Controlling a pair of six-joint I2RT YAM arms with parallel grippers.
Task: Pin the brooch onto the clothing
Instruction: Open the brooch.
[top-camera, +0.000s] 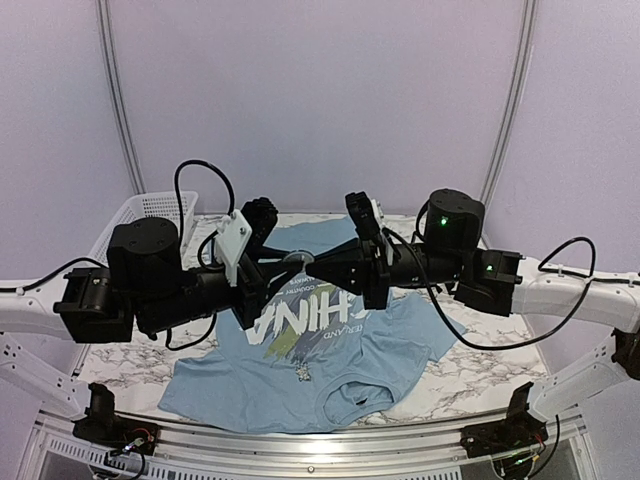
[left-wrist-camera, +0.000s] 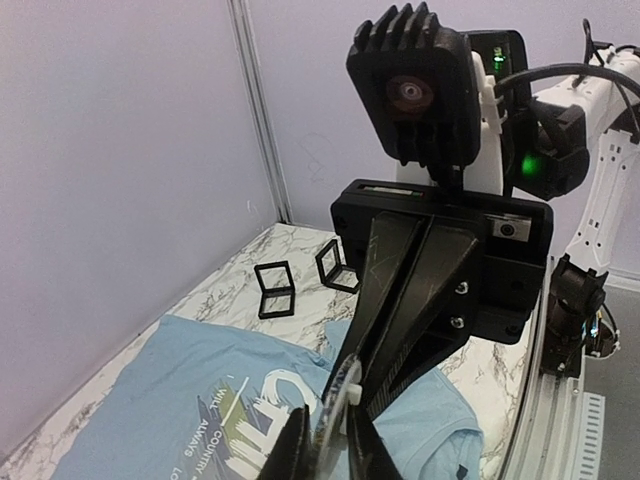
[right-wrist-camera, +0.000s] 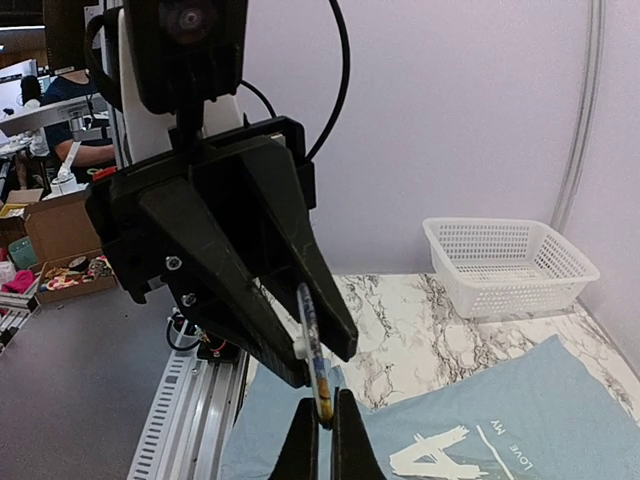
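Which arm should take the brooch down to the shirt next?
Left, probably. The left pincer is opening around the faces of the brooch in mid-air, while the right pincer, shut, only nips its rim. The shirt lies spread below both.

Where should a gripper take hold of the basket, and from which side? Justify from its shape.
Grip the basket by the top rim of a long wall, coming straight down from above. It stands upright with its open top up, and the thin mesh wall under the rim would likely fit between two fingers.
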